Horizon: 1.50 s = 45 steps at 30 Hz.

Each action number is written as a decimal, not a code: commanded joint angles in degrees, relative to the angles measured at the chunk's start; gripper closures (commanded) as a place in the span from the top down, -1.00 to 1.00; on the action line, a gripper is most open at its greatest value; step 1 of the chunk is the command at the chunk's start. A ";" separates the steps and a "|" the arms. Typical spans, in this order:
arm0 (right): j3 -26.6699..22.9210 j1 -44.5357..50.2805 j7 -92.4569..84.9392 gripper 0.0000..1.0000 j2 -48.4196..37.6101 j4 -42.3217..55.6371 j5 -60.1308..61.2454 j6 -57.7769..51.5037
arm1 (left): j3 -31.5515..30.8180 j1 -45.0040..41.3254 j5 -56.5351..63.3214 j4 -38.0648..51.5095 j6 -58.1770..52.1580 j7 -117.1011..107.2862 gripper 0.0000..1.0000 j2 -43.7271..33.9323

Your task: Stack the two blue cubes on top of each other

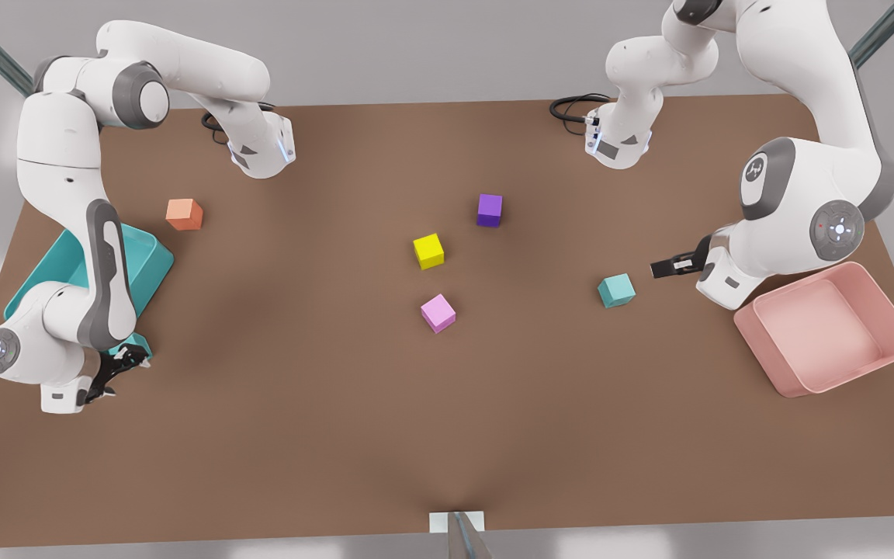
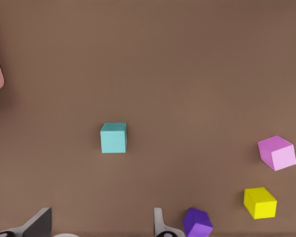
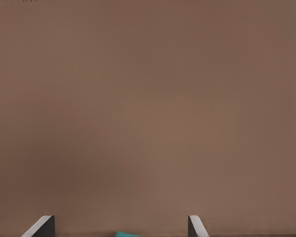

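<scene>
Your left hand (image 1: 660,269) hangs released near desk's pink bin (image 1: 827,330) edge, teal cube (image 1: 617,290) just beside it. Purple cube (image 2: 197,223), yellow cube (image 2: 260,202), pink cube (image 2: 277,152) sit mid-desk. Right hand (image 1: 123,365) spread wide by teal bin (image 1: 148,260); teal sliver (image 3: 126,234) between its fingers, can't ID.

a flat brown matte table (image 1: 447,435) carries everything; on it lie a small teal cube (image 1: 616,290) toward the front view's right, a yellow cube (image 1: 428,251) and a pale pink cube (image 1: 438,313) near the middle, a dark purple cube (image 1: 489,210) just behind them, and an orange cube (image 1: 184,213) at the left; a pink open bin (image 1: 881,310) sits at the right edge, a teal open bin (image 1: 154,260) at the left edge.
</scene>
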 commanded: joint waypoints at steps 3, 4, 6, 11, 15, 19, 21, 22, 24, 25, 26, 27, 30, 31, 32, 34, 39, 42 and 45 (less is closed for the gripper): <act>-0.71 0.12 16.78 1.00 -0.22 0.14 -3.07 -5.42 | -0.03 0.00 0.03 0.02 -0.82 -0.18 1.00 0.23; -0.71 0.20 17.04 1.00 -0.13 0.32 -3.07 -5.77 | -0.03 0.00 0.03 0.02 -0.82 -0.18 1.00 0.32; -0.71 0.55 17.13 1.00 -0.13 0.67 -3.07 -5.95 | -0.03 0.00 0.03 0.02 -1.26 -0.18 1.00 0.32; -0.71 1.17 22.05 1.00 0.40 0.67 -6.32 -6.82 | -0.03 0.00 0.03 0.02 -1.35 -0.27 1.00 0.32; -0.71 1.26 24.78 1.00 0.84 1.02 -7.55 -7.71 | -0.03 0.00 0.03 0.02 -1.35 -0.27 1.00 0.67; -0.71 1.35 25.66 1.00 2.15 2.43 -8.43 -7.71 | -0.03 0.09 0.03 0.02 -1.35 -0.27 1.00 0.85; -0.71 1.26 25.57 1.00 2.77 3.31 -9.49 -7.71 | -0.03 0.09 0.03 0.02 -1.35 -0.35 1.00 1.02; -0.71 1.26 25.57 1.00 2.86 3.40 -9.49 -7.71 | -0.03 0.09 0.03 0.02 -1.43 -0.35 1.00 1.02; -0.71 1.08 25.48 1.00 3.21 3.49 -10.01 -7.71 | -0.03 0.09 0.03 0.02 -1.87 -0.53 1.00 1.02; -0.80 0.99 25.39 1.00 3.47 3.40 -10.36 -7.71 | -0.03 0.09 0.03 0.02 -2.49 -0.53 1.00 1.02; -0.80 0.99 25.39 1.00 3.74 3.49 -10.36 -7.71 | -0.03 0.09 0.03 0.02 -2.49 -0.53 1.00 1.02; -0.80 0.99 25.48 1.00 4.00 3.49 -10.28 -7.70 | -0.03 0.09 0.03 0.02 -2.49 -0.53 1.00 1.02; -0.80 0.91 25.48 1.00 4.18 3.49 -10.28 -7.70 | -0.03 0.09 0.03 0.02 -2.49 -0.53 1.00 1.02; -0.80 0.91 25.39 1.00 4.53 3.49 -10.36 -7.62 | -0.03 0.09 0.03 0.02 -2.49 -0.53 1.00 1.02; -0.80 0.91 25.31 1.00 4.70 3.49 -10.45 -7.62 | -0.03 0.09 0.03 0.02 -2.49 -0.53 1.00 1.02; -0.80 0.91 25.31 1.00 4.88 3.57 -10.45 -7.62 | -0.03 0.09 0.03 0.02 -2.49 -0.53 1.00 1.02; -0.89 0.82 25.13 1.00 5.32 3.75 -10.37 -7.62 | -0.03 0.09 0.03 0.02 -2.49 -0.53 1.00 1.02; -0.89 0.82 25.13 1.00 5.85 4.01 -10.45 -7.62 | -0.03 0.09 0.03 0.02 -2.49 -0.62 1.00 1.02; -0.89 0.82 25.22 1.00 5.85 4.10 -10.37 -7.62 | -0.03 0.00 0.03 0.02 -2.58 -1.32 1.00 1.02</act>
